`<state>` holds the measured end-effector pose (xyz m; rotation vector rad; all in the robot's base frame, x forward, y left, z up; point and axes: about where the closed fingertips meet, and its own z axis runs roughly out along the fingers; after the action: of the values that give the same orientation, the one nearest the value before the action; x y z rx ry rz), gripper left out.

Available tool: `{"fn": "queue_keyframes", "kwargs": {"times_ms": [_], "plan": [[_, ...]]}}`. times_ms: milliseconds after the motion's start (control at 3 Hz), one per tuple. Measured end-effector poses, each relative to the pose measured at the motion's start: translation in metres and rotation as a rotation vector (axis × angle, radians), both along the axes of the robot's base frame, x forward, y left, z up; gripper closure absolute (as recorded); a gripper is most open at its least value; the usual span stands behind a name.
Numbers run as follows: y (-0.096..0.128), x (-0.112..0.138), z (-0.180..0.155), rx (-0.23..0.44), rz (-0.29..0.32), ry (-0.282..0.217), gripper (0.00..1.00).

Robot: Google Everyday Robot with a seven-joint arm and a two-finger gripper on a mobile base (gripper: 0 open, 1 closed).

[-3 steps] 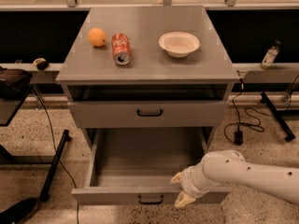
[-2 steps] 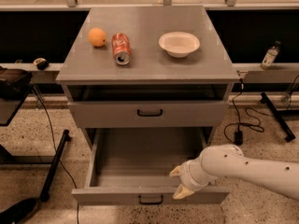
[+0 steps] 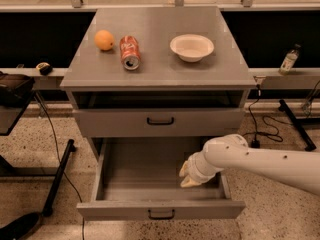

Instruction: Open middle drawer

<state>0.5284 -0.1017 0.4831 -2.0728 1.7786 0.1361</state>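
The middle drawer (image 3: 150, 179) is pulled far out of the grey cabinet, showing a wide, plain grey interior. Its flat front (image 3: 120, 210) faces me, with a small black loop handle (image 3: 161, 214). My gripper (image 3: 189, 176) hangs over the right part of the drawer's interior, behind the front panel and apart from the handle. The white arm (image 3: 260, 161) reaches in from the right. Above it, another grey drawer (image 3: 110, 123) with a black handle sits nearly closed, with a dark gap over it.
On the cabinet top (image 3: 160, 71) lie an orange (image 3: 104, 40), a red soda can (image 3: 130, 52) on its side and a white bowl (image 3: 192, 47). A bottle (image 3: 289, 60) stands on a ledge at the right. Cables (image 3: 265, 124) and dark stand legs (image 3: 57, 176) cross the floor.
My gripper has moved up and back from the open drawer's front edge to over its interior. The drawer has not visibly moved.
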Motion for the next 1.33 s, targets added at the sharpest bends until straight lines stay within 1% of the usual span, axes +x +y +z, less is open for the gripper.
{"fn": "queue_keyframes", "kwargs": {"times_ms": [333, 667, 1000, 1333], "plan": [[-0.004, 0.029, -0.026, -0.022, -0.039, 0.033, 0.75], [-0.010, 0.034, -0.066, -0.054, -0.074, 0.097, 0.98], [-0.013, 0.020, -0.099, -0.061, -0.097, 0.174, 1.00], [-0.006, -0.008, -0.102, -0.063, -0.082, 0.204, 1.00]]}}
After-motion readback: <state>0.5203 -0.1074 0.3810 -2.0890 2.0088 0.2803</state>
